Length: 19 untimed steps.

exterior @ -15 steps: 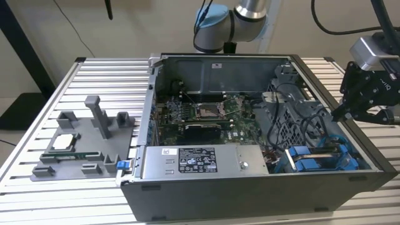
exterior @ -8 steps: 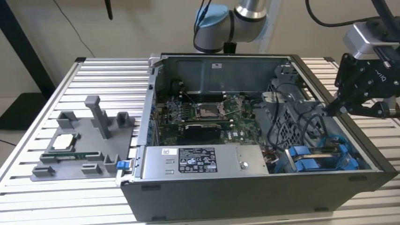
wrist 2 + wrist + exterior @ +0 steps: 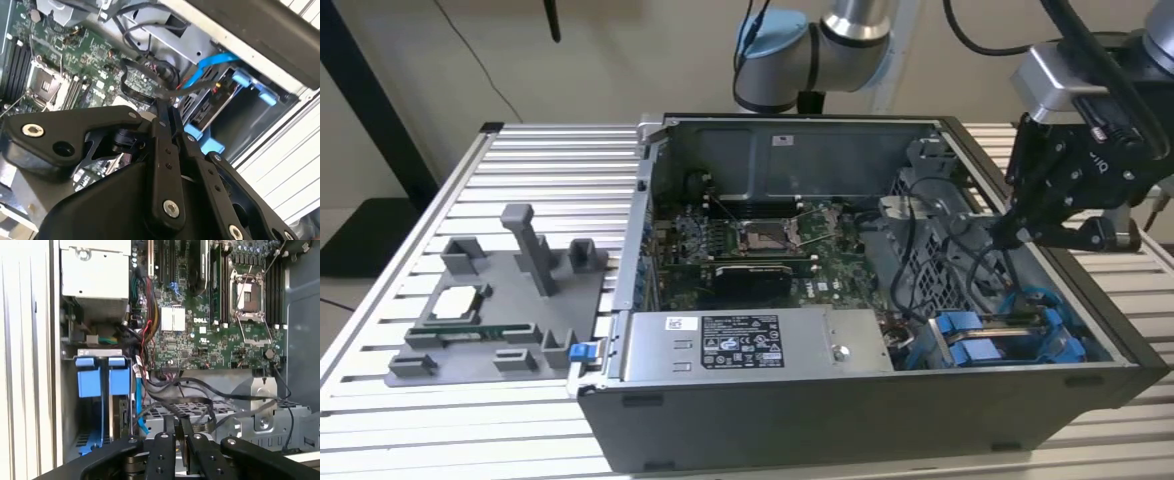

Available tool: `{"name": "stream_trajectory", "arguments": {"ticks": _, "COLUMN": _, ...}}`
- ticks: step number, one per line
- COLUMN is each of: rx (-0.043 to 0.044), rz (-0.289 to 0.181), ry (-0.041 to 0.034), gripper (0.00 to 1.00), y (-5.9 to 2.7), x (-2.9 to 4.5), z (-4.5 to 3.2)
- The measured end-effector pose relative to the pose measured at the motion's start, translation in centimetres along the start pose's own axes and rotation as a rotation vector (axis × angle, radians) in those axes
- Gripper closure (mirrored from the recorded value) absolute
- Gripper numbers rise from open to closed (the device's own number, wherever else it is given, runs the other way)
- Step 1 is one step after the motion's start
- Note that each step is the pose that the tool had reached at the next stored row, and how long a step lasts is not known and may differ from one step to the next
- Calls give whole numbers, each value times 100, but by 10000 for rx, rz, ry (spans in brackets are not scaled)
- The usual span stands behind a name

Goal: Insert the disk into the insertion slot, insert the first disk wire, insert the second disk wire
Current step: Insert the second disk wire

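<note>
The disk (image 3: 209,106) sits in its blue carrier inside the insertion slot (image 3: 1003,340), at the case's front corner on the exterior view's right. Its blue carrier tabs (image 3: 100,376) face outward. My gripper (image 3: 1034,236) hangs just above that bay, inside the open computer case (image 3: 854,400). In both wrist views its black fingers (image 3: 167,125) are pressed together, pinching a flat black disk wire (image 3: 137,95) at their tips. A light blue cable (image 3: 216,62) curves down to the disk's rear edge.
The motherboard (image 3: 200,330) with its square socket lies on the case floor. A grey labelled power-supply box (image 3: 747,345) sits along the case's front wall. Loose black cables (image 3: 200,400) drape over a perforated metal cage. A grey fixture (image 3: 494,300) holding small parts stands on the slatted table.
</note>
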<state>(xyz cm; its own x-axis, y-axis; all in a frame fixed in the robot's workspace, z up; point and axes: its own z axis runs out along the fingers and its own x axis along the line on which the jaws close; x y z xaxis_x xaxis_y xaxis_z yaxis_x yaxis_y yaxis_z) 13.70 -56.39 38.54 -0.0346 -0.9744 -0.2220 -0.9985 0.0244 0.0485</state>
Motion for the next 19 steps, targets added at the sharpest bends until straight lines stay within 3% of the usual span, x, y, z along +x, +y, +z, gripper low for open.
{"name": "stream_trajectory", "arguments": {"ticks": 1, "rx": 1, "rz": -3, "ry": 84, "gripper": 100, "y": 16, "x": 1, "z": 0}}
{"name": "stream_trajectory", "arguments": {"ticks": 4, "rx": 9, "rz": -14, "ry": 467, "gripper": 100, "y": 35, "x": 2, "z": 1}}
{"name": "stream_trajectory", "arguments": {"ticks": 13, "rx": 54, "rz": -104, "ry": 1762, "gripper": 100, "y": 61, "x": 3, "z": 3}}
{"name": "stream_trajectory", "arguments": {"ticks": 14, "rx": 104, "rz": -115, "ry": 1853, "gripper": 100, "y": 68, "x": 4, "z": 4}}
{"name": "stream_trajectory", "arguments": {"ticks": 15, "rx": 212, "rz": -133, "ry": 1892, "gripper": 100, "y": 76, "x": 5, "z": 8}}
{"name": "stream_trajectory", "arguments": {"ticks": 19, "rx": 631, "rz": -192, "ry": 1939, "gripper": 100, "y": 122, "x": 11, "z": 31}}
